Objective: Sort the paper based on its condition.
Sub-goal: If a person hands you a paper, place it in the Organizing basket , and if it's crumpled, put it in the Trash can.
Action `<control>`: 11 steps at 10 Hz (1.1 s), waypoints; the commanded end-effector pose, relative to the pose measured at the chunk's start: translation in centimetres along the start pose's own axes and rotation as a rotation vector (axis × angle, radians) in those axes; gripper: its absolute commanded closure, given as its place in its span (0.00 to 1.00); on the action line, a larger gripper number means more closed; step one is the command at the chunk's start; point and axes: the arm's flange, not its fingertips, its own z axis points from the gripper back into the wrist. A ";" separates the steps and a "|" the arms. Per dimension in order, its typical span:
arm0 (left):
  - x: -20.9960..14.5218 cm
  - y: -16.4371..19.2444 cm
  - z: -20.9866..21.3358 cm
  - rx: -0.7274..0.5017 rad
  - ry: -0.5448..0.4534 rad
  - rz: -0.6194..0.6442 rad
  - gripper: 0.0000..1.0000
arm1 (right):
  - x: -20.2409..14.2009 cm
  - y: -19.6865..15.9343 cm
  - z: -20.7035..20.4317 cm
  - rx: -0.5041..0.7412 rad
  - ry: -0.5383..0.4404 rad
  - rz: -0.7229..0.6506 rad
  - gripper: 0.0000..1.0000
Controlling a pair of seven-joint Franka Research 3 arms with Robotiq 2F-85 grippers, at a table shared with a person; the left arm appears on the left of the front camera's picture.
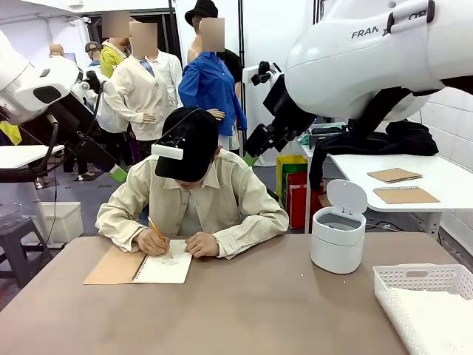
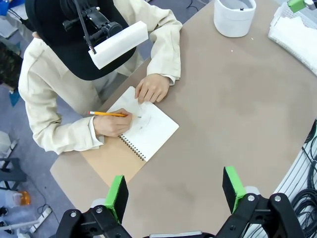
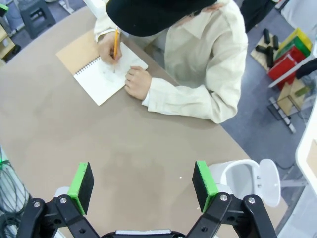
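The left gripper hangs high above the near side of the table, its green-padded jaws released and holding nothing. Below and beyond it, an open spiral notebook lies at the far edge. A person bends over the notebook, one hand writing on the white page with a yellow pencil, the other hand pressing the page flat just to the right. Well to the right of the notebook stands a small white bin, lid flipped up. Farther right of the notebook, at the near corner, a white lattice tray seems to hold white paper. The right gripper hovers above the table, right of the notebook, jaws released and empty.

No loose sheet lies beside the notebook, so waiting clear of the writing hands looks wise. After that, pinching a sheet by one free edge should avoid adding creases.
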 end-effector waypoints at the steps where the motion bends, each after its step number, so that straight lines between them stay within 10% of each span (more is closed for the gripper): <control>1: -0.2 -0.2 0.3 -0.007 -0.020 -0.002 0.00 | 0.0 0.3 0.1 0.006 -0.004 -0.001 0.00; 11: -0.1 -0.3 0.8 0.013 -0.047 0.032 0.00 | 0.1 0.3 0.7 0.049 -0.011 -0.039 0.00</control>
